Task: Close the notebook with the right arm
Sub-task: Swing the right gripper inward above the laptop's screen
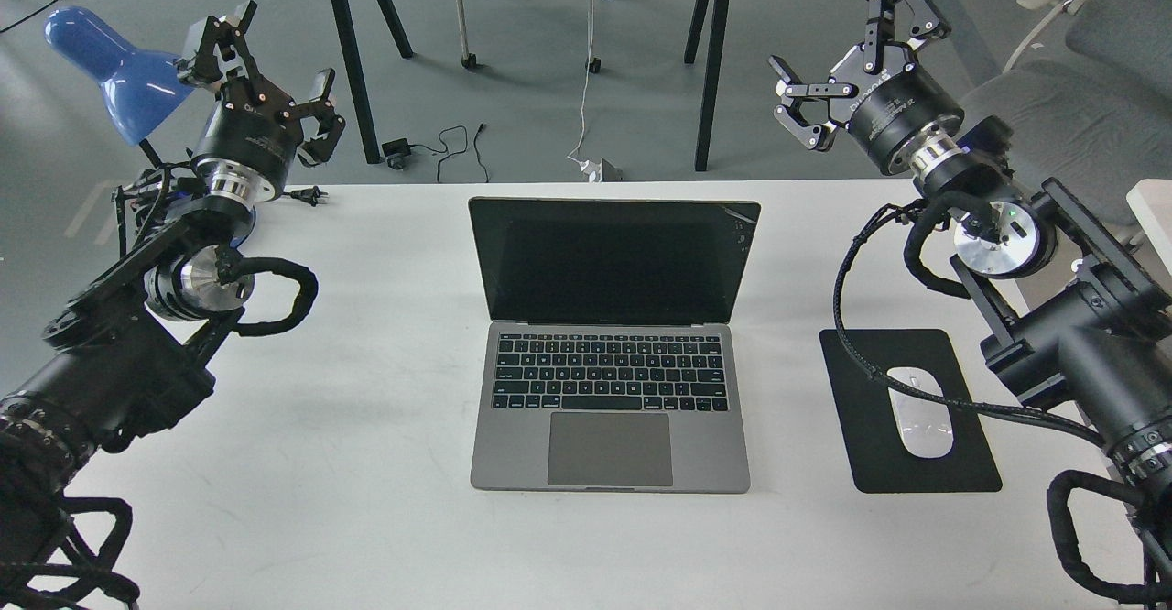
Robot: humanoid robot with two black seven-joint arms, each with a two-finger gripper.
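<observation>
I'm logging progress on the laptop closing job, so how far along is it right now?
Nothing looks done: the laptop sits fully open, screen upright. Nothing is in hand either; the right gripper hangs open, up and to the right, well away from the lid. Left to do: reach the screen's top edge and push it down shut.

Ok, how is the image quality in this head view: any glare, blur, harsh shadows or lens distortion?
Head view: light is even and soft, with only faint shadows on the table; the laptop is sharp, its keys distinct, and its dark screen shows no strong glare; both pincers, left and right, are in focus, with no motion blur; the table's far edge bows slightly, hinting at mild wide-angle distortion.
</observation>
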